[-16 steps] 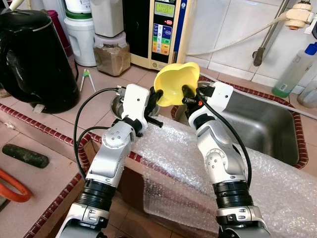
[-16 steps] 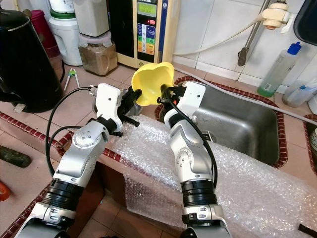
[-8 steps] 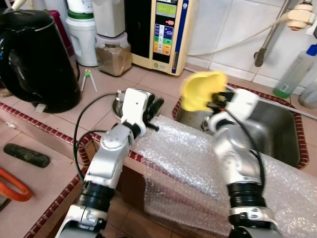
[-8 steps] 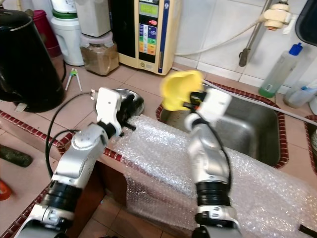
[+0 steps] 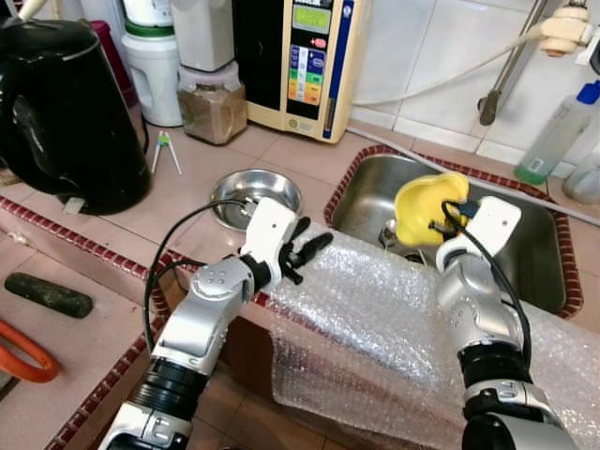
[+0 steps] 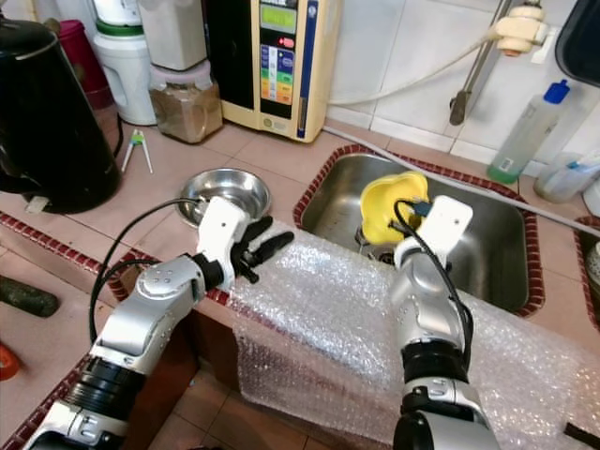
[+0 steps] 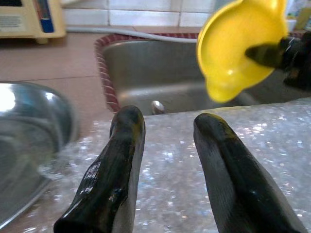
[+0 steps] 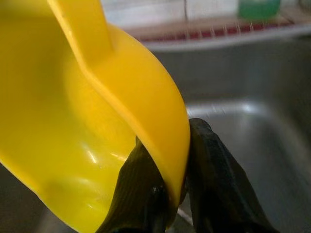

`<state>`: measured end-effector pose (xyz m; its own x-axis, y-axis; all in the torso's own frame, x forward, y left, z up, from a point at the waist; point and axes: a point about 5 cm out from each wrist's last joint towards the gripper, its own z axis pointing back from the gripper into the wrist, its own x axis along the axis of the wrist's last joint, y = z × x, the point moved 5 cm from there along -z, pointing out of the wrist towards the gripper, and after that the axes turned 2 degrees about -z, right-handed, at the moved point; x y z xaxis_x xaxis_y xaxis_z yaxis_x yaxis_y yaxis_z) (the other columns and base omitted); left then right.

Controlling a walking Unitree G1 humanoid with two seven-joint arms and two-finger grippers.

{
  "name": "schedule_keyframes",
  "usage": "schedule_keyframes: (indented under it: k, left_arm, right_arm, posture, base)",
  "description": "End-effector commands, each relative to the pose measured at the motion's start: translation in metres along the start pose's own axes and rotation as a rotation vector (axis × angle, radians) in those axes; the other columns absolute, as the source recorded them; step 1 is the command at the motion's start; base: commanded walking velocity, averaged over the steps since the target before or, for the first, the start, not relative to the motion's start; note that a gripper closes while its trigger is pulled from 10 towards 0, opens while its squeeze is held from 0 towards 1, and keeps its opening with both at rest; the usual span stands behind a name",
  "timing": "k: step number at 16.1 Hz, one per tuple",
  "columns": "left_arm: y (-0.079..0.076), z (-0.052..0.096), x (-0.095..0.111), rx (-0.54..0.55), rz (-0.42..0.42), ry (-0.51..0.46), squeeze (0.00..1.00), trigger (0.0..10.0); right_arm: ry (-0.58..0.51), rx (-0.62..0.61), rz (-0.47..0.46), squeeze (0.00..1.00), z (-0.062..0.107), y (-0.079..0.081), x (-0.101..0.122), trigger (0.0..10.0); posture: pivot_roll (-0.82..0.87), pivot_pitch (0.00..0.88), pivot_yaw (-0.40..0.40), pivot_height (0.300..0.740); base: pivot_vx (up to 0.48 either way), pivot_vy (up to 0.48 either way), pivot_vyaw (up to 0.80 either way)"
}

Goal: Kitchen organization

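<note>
Over the stainless-steel sink basin (image 5: 525, 253), a yellow plastic funnel-shaped scoop (image 5: 427, 208) is held up by the right gripper (image 8: 167, 194), whose two black fingers are pinched on the scoop's rim, one inside and one outside. The scoop is seen above the sink's left part, its wide mouth turned toward the counter side. The sink is bordered by red-brown tile trim. A sheet of clear bubble wrap (image 5: 375, 319) is draped over the counter's front edge and across the near edge of the sink.

The left gripper (image 5: 302, 253) is positioned above the bubble wrap, just beside a round shallow steel bowl (image 5: 253, 192) that sits on the pink tiled counter (image 5: 187, 178). Its fingers (image 7: 119, 160) are spread apart with nothing between them, pointing toward the sink and the scoop.

At the counter's back, a cream and black water-filter unit with a coloured button panel (image 5: 305, 56) is stood against the white tiled wall, next to a clear jar of brown powder (image 5: 213, 103). A black electric kettle (image 5: 66, 112) is placed at far left. A clear bottle with green liquid and blue cap (image 5: 558, 131) is seen behind the sink.
</note>
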<state>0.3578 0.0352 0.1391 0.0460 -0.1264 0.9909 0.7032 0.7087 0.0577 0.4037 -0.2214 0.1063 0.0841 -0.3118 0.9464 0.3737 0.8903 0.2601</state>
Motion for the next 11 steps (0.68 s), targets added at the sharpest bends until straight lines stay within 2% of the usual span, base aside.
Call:
schedule_keyframes:
  k: [1,3,6,8,9,10,11]
  left_arm:
    - [-0.004,-0.002,0.003,-0.025,-0.021,0.011,1.00,10.0]
    - [-0.005,-0.001,0.003,-0.033,-0.023,0.019,1.00,10.0]
    - [-0.008,-0.003,0.005,-0.046,-0.026,0.022,1.00,10.0]
    - [-0.009,-0.004,0.006,-0.049,-0.026,0.022,1.00,10.0]
    - [-0.008,-0.004,0.006,-0.047,-0.026,0.024,1.00,10.0]
    - [-0.009,-0.004,0.005,-0.047,-0.026,0.026,1.00,10.0]
    - [-0.009,-0.004,0.005,-0.049,-0.025,0.027,1.00,10.0]
  right_arm:
    - [0.012,-0.025,0.049,0.00,-0.003,-0.007,-0.003,0.0]
    - [0.040,-0.043,0.028,0.00,-0.004,-0.011,-0.011,0.0]
    - [0.128,-0.073,-0.011,0.00,-0.003,-0.017,-0.037,0.0]
    - [0.180,-0.037,-0.040,0.00,0.000,-0.013,-0.050,0.0]
    - [0.189,-0.043,0.004,1.00,0.000,-0.015,-0.052,6.7]
    - [0.200,-0.029,0.020,1.00,0.000,-0.013,-0.055,10.0]
    - [0.200,-0.030,0.028,1.00,0.001,-0.013,-0.055,10.0]
  posture:
    - [0.05,0.042,-0.027,0.740]
    - [0.05,0.042,-0.022,0.740]
    - [0.05,0.039,-0.019,0.740]
    - [0.05,0.039,-0.023,0.740]
    - [0.05,0.039,-0.024,0.740]
    - [0.04,0.038,-0.025,0.740]
    - [0.04,0.037,-0.029,0.740]
  base:
    - [0.000,0.000,0.00]
    - [0.000,0.000,0.00]
    - [0.000,0.000,0.00]
    - [0.000,0.000,0.00]
    - [0.000,0.000,0.00]
    - [0.000,0.000,0.00]
    - [0.000,0.000,0.00]
